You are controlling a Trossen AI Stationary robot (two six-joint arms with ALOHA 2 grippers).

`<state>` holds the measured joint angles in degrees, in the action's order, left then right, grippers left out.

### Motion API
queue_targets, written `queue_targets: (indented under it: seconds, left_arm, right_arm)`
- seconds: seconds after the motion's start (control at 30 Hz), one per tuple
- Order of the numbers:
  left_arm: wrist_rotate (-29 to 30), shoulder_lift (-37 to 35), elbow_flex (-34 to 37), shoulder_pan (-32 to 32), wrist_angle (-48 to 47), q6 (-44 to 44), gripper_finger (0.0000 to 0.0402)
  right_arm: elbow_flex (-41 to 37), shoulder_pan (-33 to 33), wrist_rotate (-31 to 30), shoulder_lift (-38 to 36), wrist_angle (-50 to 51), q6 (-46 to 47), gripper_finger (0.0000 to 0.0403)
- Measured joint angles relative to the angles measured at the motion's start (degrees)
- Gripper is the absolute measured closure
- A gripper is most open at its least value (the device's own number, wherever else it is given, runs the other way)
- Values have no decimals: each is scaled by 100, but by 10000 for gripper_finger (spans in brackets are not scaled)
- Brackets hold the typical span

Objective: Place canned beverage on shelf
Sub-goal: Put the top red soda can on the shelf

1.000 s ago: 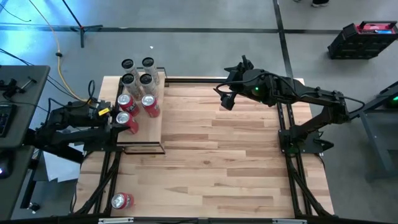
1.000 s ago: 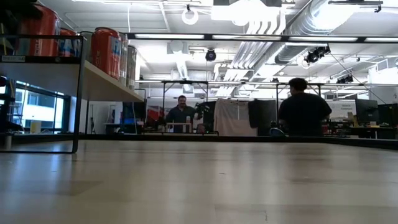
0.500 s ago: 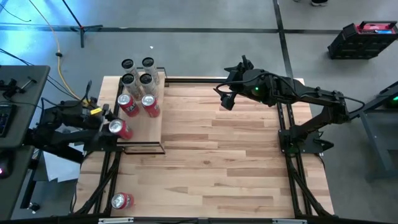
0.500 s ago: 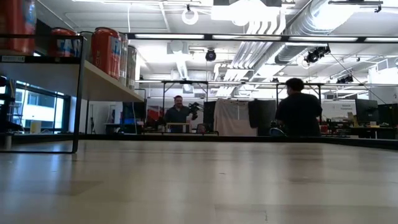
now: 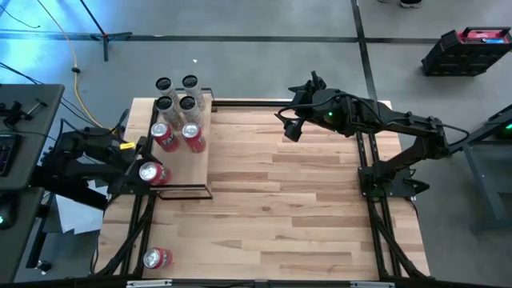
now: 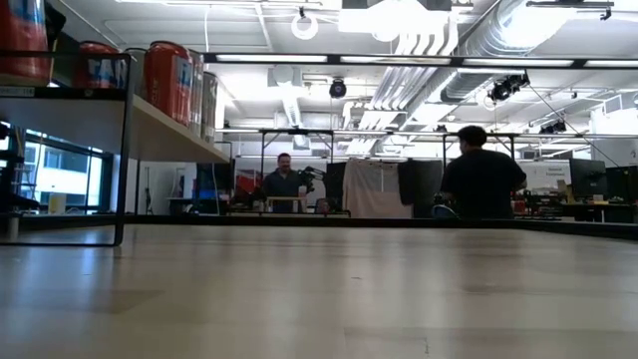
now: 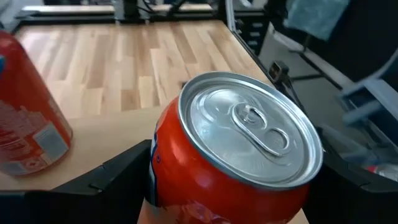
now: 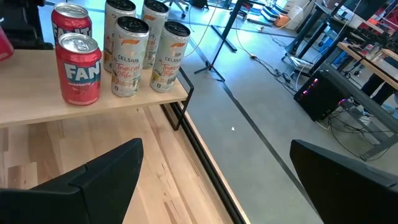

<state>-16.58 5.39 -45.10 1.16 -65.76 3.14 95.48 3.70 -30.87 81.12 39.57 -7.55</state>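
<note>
The shelf (image 5: 192,168) stands at the table's left side, a pale board in a black frame. Several white cans (image 5: 177,93) stand at its far end, with two red cans (image 5: 175,134) just nearer. My left gripper (image 5: 144,171) is at the shelf's near-left corner, shut on a red can (image 7: 249,134) with its silver top up. I cannot tell whether the can's base touches the board. My right gripper (image 5: 290,128) hangs open and apart from everything, above the table's far side. My left gripper pinches the red can's side wall (image 7: 163,168) between its two fingers, one on each opposite side below the rim. The fingers come from the table's left, slanting slightly down. The can stands nearly upright over the board; its base is hidden.
Another red can (image 5: 156,258) lies on the table near its near-left corner. The middle of the wooden tabletop (image 5: 288,200) has free room. In the low view two people (image 6: 484,175) are in the room beyond the far edge.
My left gripper has drawn the red can toward the table's near edge and slightly left, along the shelf's left side, away from the two standing red cans. The wrist has rolled, and the can has come from tilted to nearly upright.
</note>
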Motion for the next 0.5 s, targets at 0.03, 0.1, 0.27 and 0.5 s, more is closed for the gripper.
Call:
queue_targets:
  seconds: [0.03, 0.1, 0.27, 0.5]
  left_arm:
    - [7, 37, 0, -48, 0, 18, 87]
    - [60, 69, 0, -126, 20, 88, 87]
    - [442, 69, 0, -305, 40, 227, 87]
    - [1034, 69, 0, -412, 59, 19, 85]
  right_arm:
    - [0, 2, 0, 0, 2, 0, 11]
    - [0, 1, 0, 0, 1, 0, 11]
    - [0, 0, 0, 0, 2, 0, 11]
    - [0, 2, 0, 0, 0, 0, 11]
